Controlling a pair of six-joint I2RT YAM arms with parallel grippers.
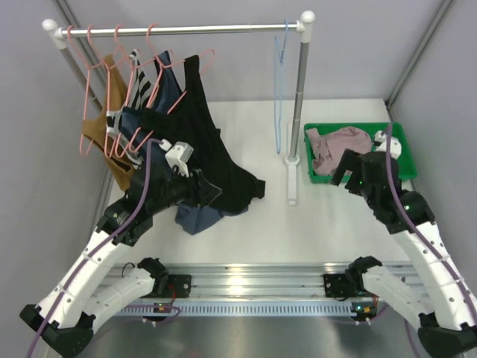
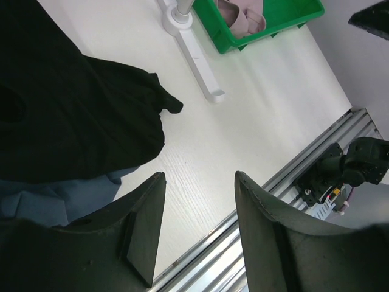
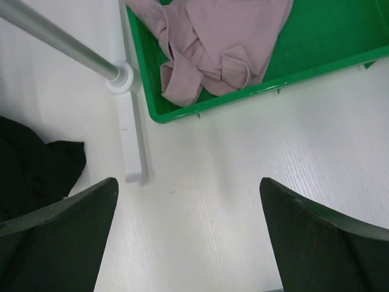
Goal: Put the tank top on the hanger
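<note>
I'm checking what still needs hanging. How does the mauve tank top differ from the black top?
The tank top is dusty mauve; the black top is black. The tank top lies crumpled in the green bin; the black top hangs from the rail among pink hangers, its lower end trailing on the table. Both are soft fabric garments.

Tank top (image 1: 343, 145) in bin (image 1: 400, 134) at right, hanger (image 1: 277, 112) on rail (image 1: 186, 30) behind-left
</note>
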